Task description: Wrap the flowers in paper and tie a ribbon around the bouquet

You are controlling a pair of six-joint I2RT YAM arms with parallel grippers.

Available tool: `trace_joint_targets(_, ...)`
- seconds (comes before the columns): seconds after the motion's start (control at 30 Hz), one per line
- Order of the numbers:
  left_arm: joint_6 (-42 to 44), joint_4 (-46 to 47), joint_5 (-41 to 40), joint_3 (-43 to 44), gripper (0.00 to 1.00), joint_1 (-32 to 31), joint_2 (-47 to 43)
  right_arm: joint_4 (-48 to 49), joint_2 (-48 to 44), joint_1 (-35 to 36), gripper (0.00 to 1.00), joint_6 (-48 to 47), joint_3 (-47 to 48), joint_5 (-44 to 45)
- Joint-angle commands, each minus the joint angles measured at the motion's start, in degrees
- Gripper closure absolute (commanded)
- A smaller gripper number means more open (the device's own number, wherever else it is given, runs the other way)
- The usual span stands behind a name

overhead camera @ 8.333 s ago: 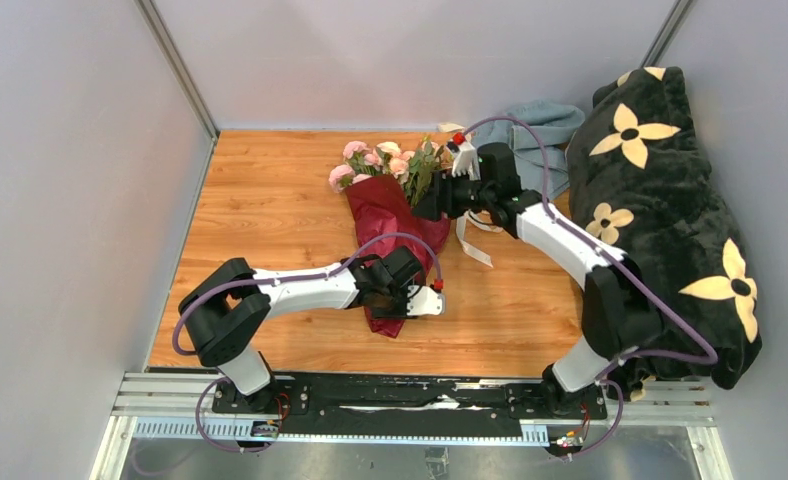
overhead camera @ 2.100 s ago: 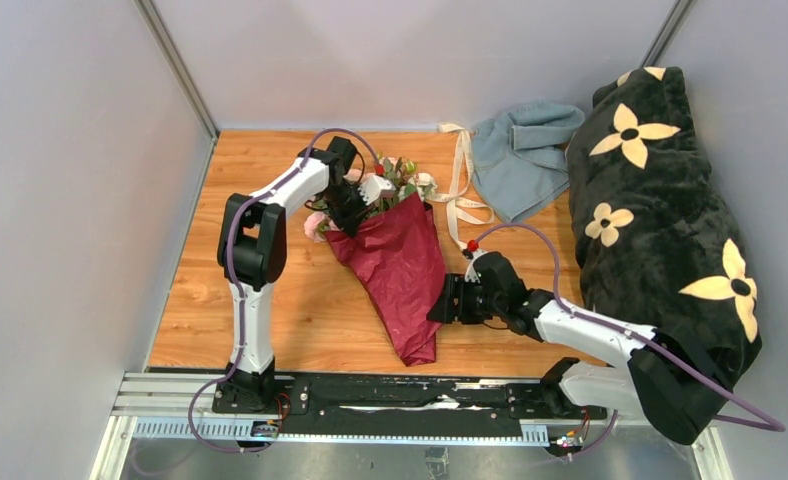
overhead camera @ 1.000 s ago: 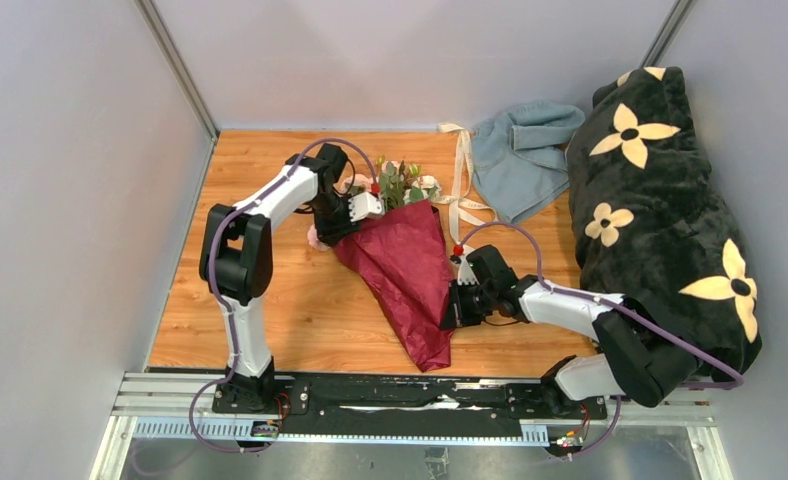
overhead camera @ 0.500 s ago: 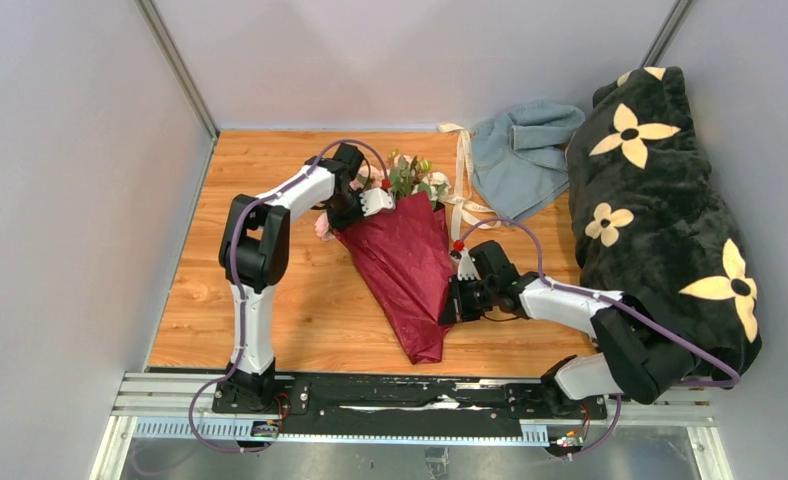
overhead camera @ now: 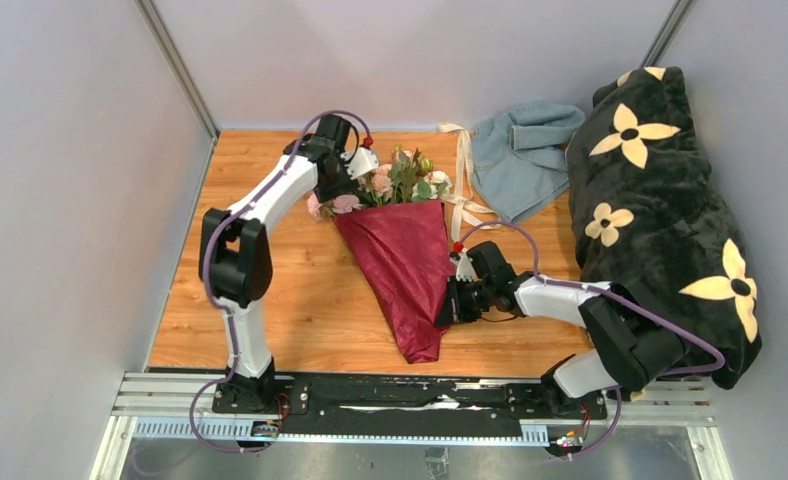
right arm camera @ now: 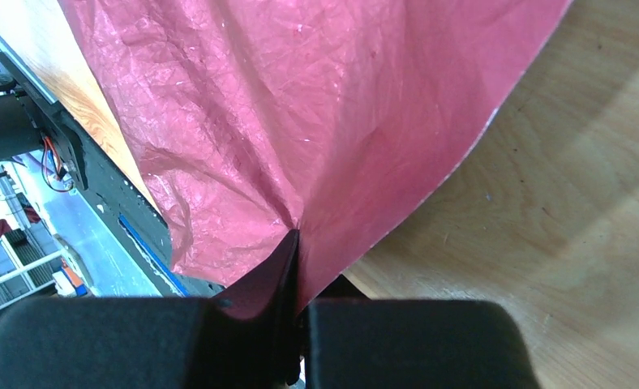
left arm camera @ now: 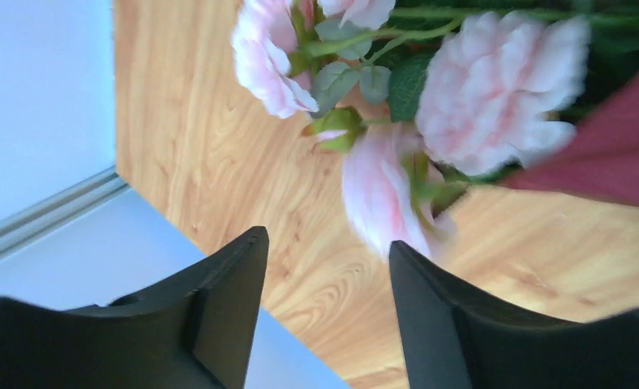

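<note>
No text, label, brand or number can be read anywhere.

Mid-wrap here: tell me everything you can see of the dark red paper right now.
The paper is dark red, crinkled and faintly glossy. It is rolled into a loose cone lying on the wooden table. Its wide mouth faces the far side, with the flowers sticking out of it, and its narrow tip lies near the arm bases. The right gripper, jaws shut, pinches a fold at its right edge, about three quarters of the way down. The ribbon is not tied around it.
</note>
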Motion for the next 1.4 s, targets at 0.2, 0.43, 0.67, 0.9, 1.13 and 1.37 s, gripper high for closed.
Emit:
trace_joint_targets(0.2, -16.4, -5.1, 17.9, -17.3, 0.61, -27.6, -14.0, -6.8, -5.1, -0.3, 0.83, 1.6, -1.0, 6.1)
trace_joint_targets(0.43, -18.2, 6.0, 22.2, -19.1, 0.63, -31.6, -7.8, -11.9, -11.8, -2.2, 0.70, 3.2, -0.1, 6.6)
trace_joint_targets(0.67, -16.5, 7.8, 21.6, -21.0, 0.59, -35.4, -3.5, -22.0, -21.5, -19.3, 0.63, -4.0, 2.3, 7.5)
trace_joint_targets(0.9, -14.3, 7.7, 18.9, -22.8, 0.56, -38.3, -3.9, -20.1, -14.5, -29.4, 0.61, -12.2, 13.3, 9.6)
trace_joint_targets(1.13, -12.7, 7.3, 14.7, -22.7, 0.55, -39.9, -1.7, -24.2, 8.5, -28.5, 0.45, -24.4, 31.0, 4.0)
trace_joint_targets(1.37, -12.0, 6.2, 13.9, -22.0, 0.53, -40.9, -1.2, -28.4, 24.3, -21.7, 0.31, -30.1, 43.5, 1.0)
